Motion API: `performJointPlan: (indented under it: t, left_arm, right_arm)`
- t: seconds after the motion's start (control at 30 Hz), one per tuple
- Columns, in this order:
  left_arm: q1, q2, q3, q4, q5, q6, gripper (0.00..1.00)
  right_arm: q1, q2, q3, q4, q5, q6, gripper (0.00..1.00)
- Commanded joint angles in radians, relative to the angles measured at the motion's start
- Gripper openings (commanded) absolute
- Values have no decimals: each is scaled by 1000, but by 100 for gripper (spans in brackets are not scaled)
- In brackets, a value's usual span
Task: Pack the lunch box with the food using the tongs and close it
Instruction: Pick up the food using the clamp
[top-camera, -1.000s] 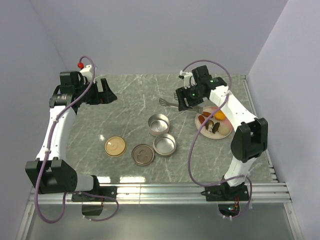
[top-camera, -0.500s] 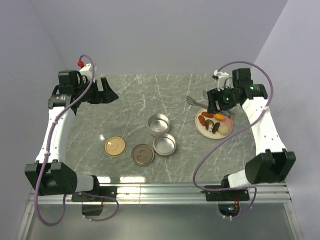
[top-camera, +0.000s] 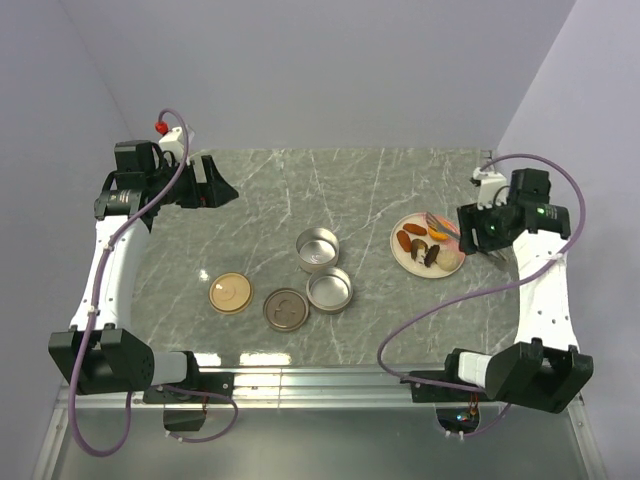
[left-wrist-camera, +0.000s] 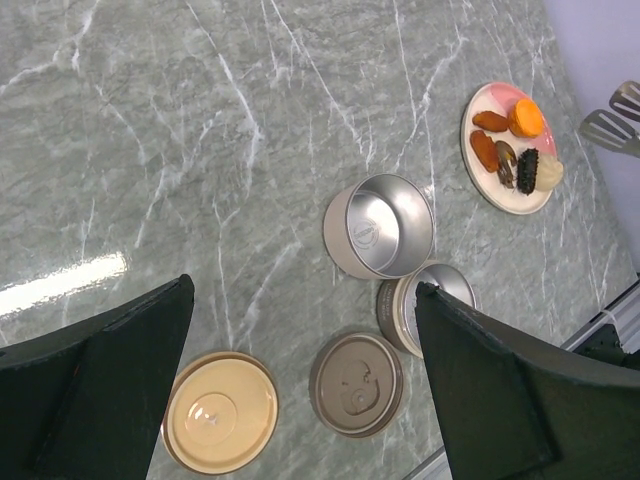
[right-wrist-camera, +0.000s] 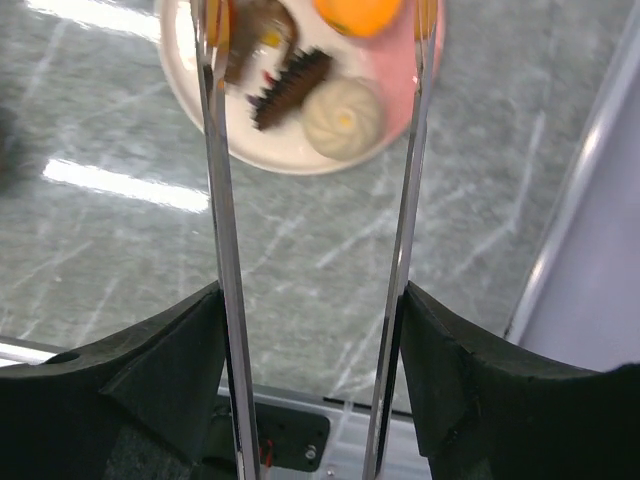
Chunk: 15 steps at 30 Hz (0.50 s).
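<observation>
My right gripper (right-wrist-camera: 310, 300) is part open, holding the tongs (right-wrist-camera: 218, 150), one thin silver arm pressed against each finger. In the top view it (top-camera: 472, 228) hangs just right of the pink plate (top-camera: 420, 271), and the tongs (top-camera: 445, 225) reach out over the plate's far edge. The food lies on the plate (right-wrist-camera: 190, 70): an orange chunk (right-wrist-camera: 360, 12), a pale round piece (right-wrist-camera: 343, 118), dark bits (right-wrist-camera: 290, 75) and reddish-brown pieces (top-camera: 405, 240). Two open round tins of the lunch box (top-camera: 318, 248) (top-camera: 329, 290) sit mid-table. High at the back left, my left gripper (top-camera: 205, 185) is open and holds nothing.
A tan lid (top-camera: 231, 293) and a brown lid (top-camera: 286, 309) lie flat, left of the nearer tin. A metal rail (top-camera: 380, 380) runs along the near table edge, and another down the right edge (top-camera: 540, 320). Grey walls close in the back and both sides.
My right arm has swung from the back middle of the table to the right of the plate, carrying the tongs with it. The left arm has not moved.
</observation>
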Motion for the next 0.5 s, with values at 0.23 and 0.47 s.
performJointPlan:
  t: [0.23, 0.47]
  left_arm:
    - [2, -25, 15, 51, 55, -6, 98]
    - [2, -22, 20, 63, 53, -20, 98]
  right_arm:
    - [-139, -125, -117, -76, 4, -160, 71]
    - [-182, -69, -135, -68, 16, -162, 71]
